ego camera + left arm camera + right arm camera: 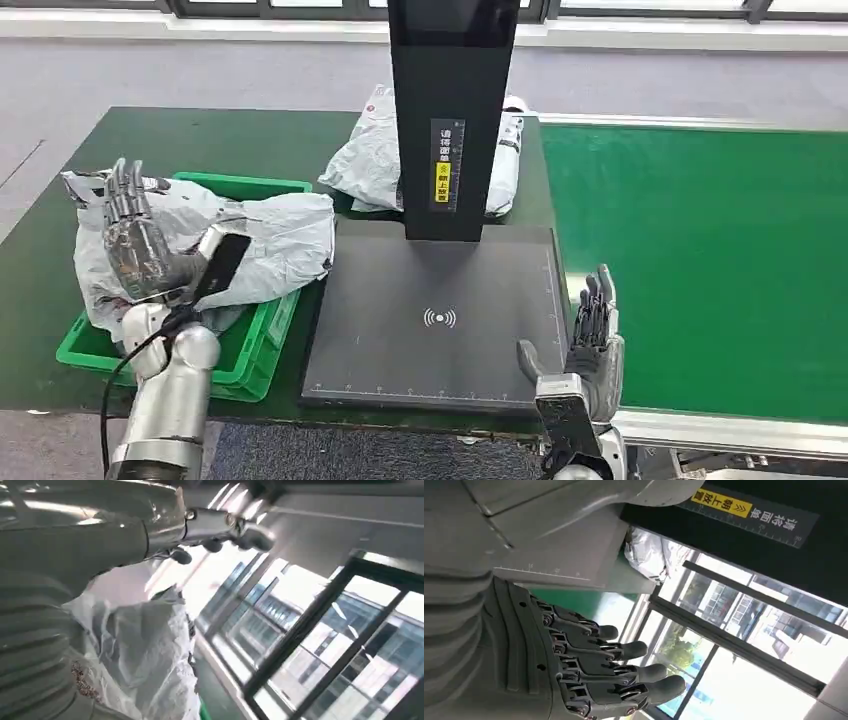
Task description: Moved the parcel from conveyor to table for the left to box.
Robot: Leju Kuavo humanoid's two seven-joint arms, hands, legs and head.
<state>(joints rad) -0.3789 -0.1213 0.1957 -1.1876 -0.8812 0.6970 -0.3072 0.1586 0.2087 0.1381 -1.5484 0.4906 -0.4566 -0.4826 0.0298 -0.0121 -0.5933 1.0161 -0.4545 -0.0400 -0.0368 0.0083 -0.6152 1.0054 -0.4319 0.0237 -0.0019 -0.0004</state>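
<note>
A grey parcel (255,240) lies across the green box (262,330) at the left of the table (40,250), with the left robot hand (135,235) upright against it, fingers straight and spread, gripping nothing. The right robot hand (590,345) hovers spread and empty at the edge of the dark scanner pad (440,320) beside the green conveyor (710,260). The black post (452,110) carries a yellow label of Chinese writing too small to read; a second parcel (365,160) lies behind it.
</note>
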